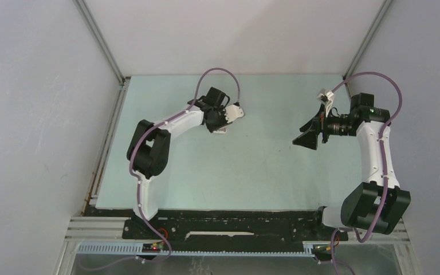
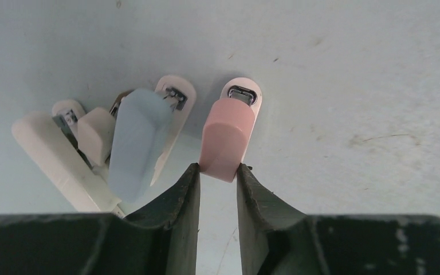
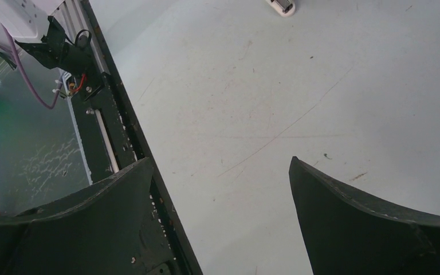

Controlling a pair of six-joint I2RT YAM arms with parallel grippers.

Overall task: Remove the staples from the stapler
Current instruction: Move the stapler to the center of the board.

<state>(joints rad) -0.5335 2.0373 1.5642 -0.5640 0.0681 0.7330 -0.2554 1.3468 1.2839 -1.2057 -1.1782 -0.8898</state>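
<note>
Left wrist view: three small staplers lie fanned on the pale table (image 2: 349, 86). Leftmost is the white stapler (image 2: 51, 154), its two halves spread apart, with grey metal showing between them. Close against it lies a blue-topped stapler (image 2: 137, 143). Just to the right, apart from both, lies a pink-topped stapler (image 2: 226, 137) on a white base. The left gripper (image 2: 217, 172) is clenched on the near end of the pink-topped stapler, one finger on either side. Right wrist view: the right gripper (image 3: 220, 163) hovers above the table, well apart from the staplers, jaws released wide.
</note>
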